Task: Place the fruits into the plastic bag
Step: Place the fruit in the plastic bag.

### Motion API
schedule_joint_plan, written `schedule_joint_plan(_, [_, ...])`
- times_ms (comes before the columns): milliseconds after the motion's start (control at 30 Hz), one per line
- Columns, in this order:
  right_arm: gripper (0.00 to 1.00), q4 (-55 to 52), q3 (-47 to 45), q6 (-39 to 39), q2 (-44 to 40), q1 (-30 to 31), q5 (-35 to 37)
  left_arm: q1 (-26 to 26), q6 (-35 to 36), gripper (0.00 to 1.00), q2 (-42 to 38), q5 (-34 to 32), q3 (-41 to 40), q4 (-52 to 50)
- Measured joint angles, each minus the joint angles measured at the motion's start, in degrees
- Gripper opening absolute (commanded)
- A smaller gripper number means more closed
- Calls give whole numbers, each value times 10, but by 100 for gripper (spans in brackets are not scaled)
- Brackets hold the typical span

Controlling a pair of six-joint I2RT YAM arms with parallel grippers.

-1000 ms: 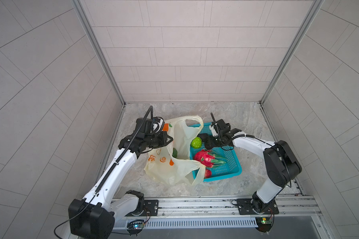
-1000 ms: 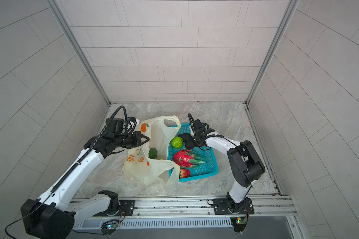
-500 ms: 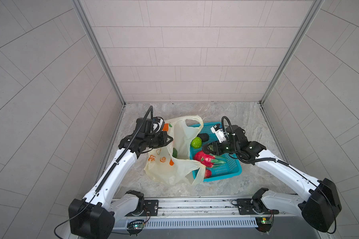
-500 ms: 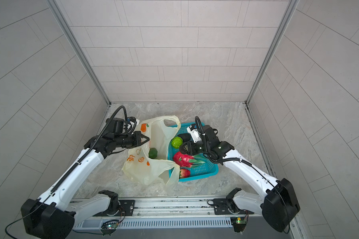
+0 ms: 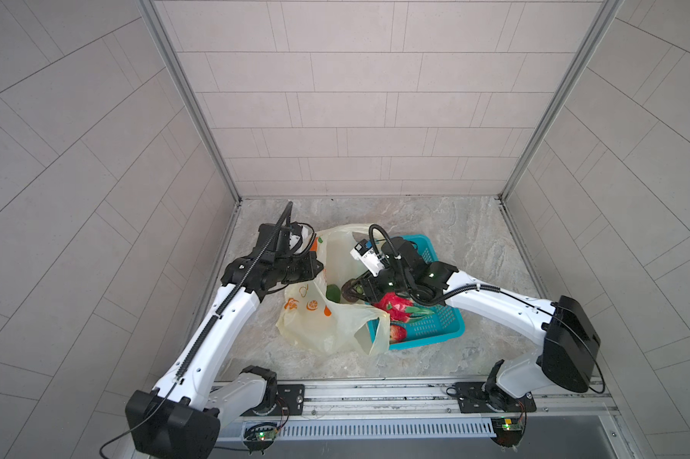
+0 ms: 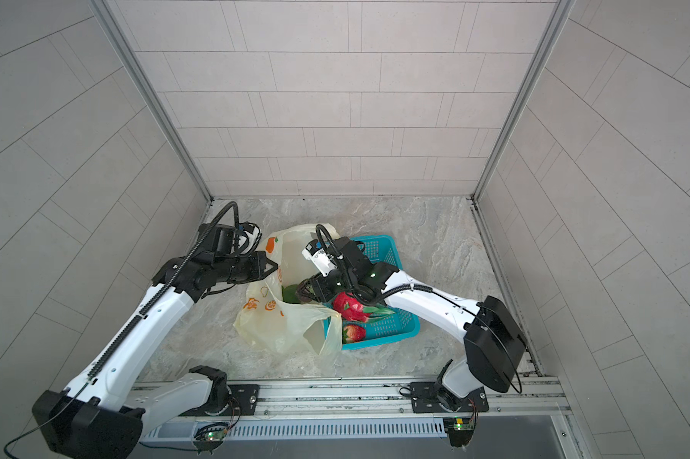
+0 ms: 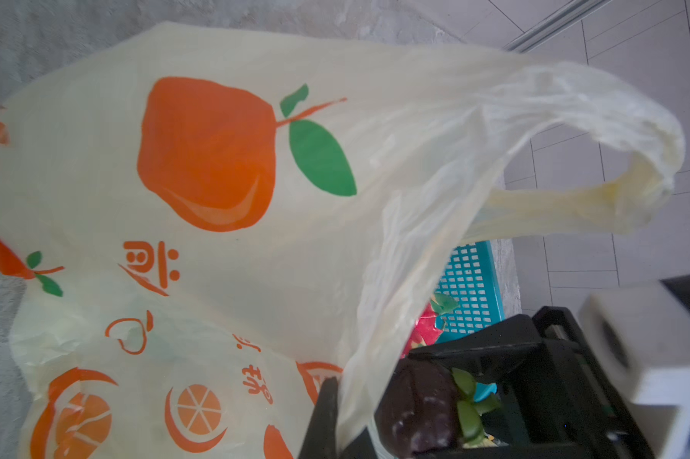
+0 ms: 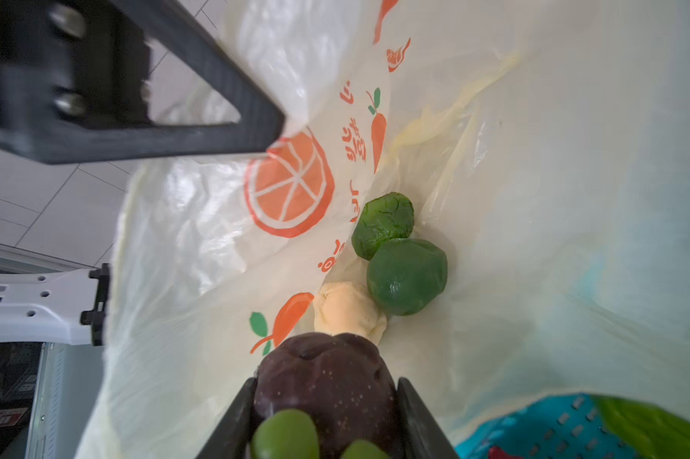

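Observation:
The cream plastic bag (image 5: 323, 326) (image 6: 280, 330) lies beside the basket, mouth held up. My left gripper (image 5: 319, 267) (image 7: 337, 397) is shut on the bag's rim. My right gripper (image 5: 349, 292) (image 8: 323, 397) is shut on a dark purple fruit (image 8: 323, 377) (image 7: 415, 405), hanging just over the bag's mouth. Inside the bag lie two dark green fruits (image 8: 383, 224) (image 8: 407, 274) and a beige piece (image 8: 347, 310). The dragon fruit (image 5: 393, 306) (image 6: 347, 306) and the strawberry (image 5: 398, 333) (image 6: 353, 333) lie in the basket.
The teal perforated basket (image 5: 438, 330) (image 6: 391, 330) touches the bag's right side, under my right arm. A blurred lime-green shape (image 8: 649, 429) shows over its rim. Tiled walls close in the marble floor on three sides; a rail runs along the front.
My right gripper has swung from the basket's far side leftward to the bag's mouth, carrying the dark purple fruit. The left arm and bag have moved only slightly.

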Motion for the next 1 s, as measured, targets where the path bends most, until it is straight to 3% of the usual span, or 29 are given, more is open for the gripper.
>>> schedule_joint_plan(400, [46, -24, 78, -38, 136, 56, 33, 0, 17, 0, -19, -20, 7, -41])
schedule_joint_plan(533, [55, -51, 93, -54, 159, 66, 40, 0, 17, 0, -13, -18, 7, -41])
schedule_joint_plan(733, [80, -68, 104, -65, 169, 67, 46, 0, 16, 0, -6, -17, 7, -37])
schedule_joint_plan(1000, [81, -71, 89, -68, 135, 67, 72, 0, 16, 0, -6, -17, 7, -30])
